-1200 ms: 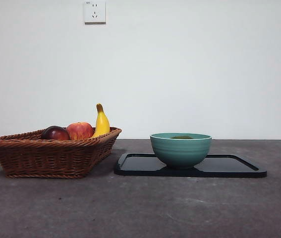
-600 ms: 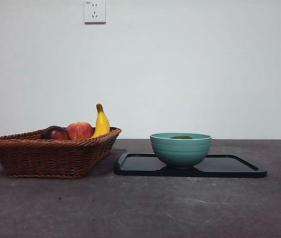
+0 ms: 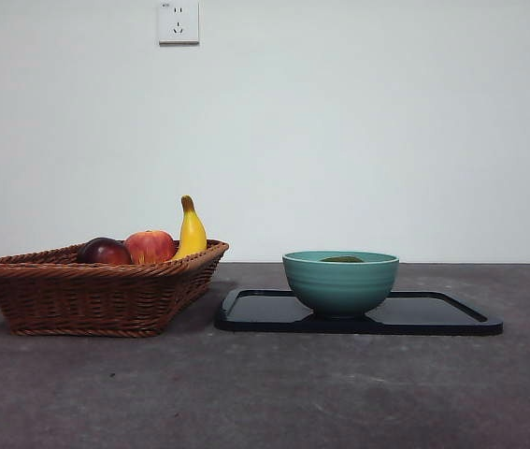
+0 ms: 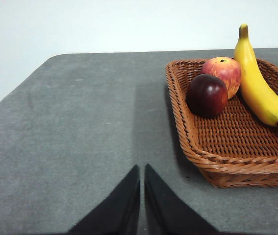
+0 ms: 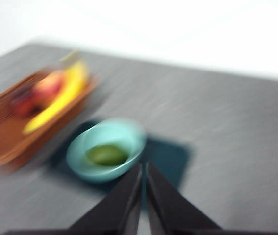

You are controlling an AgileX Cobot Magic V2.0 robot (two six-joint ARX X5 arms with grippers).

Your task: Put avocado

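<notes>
Green, dull-skinned avocado [image 5: 107, 154] lies inside the ribbed teal bowl [image 3: 340, 283], which stands on a flat black tray [image 3: 433, 318]. Woven wicker basket [image 4: 229, 161] sits beside. Left claw [image 4: 141, 171] and right claw [image 5: 143, 169] both closed, empty.

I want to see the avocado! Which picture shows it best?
The right wrist view, though blurry: it looks down into the teal bowl and shows the whole avocado lying inside. The front view shows only a thin green sliver above the bowl's rim. The left wrist view doesn't show it at all.
</notes>
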